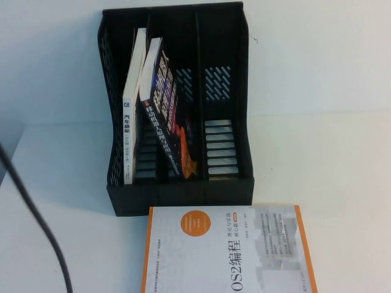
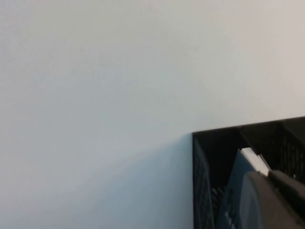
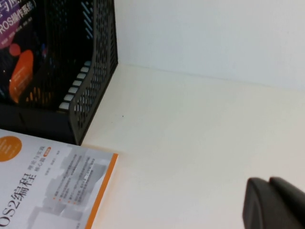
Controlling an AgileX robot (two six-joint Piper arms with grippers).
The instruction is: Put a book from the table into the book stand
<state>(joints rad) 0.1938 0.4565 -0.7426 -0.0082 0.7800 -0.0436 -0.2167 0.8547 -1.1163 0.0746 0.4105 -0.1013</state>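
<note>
Left gripper [image 2: 274, 198], cut off at frame edge, jaws together on nothing, beside the book stand [image 1: 177, 189]. The book [image 1: 133, 104] stands in the stand's left compartment; dark book [image 1: 165, 116] leans in the middle. Orange-edged book [image 1: 229, 250] lies before the stand on the table [image 1: 330, 165]. Right gripper [image 3: 276, 202]: jaws together, mostly cropped.

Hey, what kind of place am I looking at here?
Probably a desk or test bench for tidying books: a plain white table against a blank wall, a black plastic three-compartment file rack holding two books, and an orange-edged white book lying flat in front.
</note>
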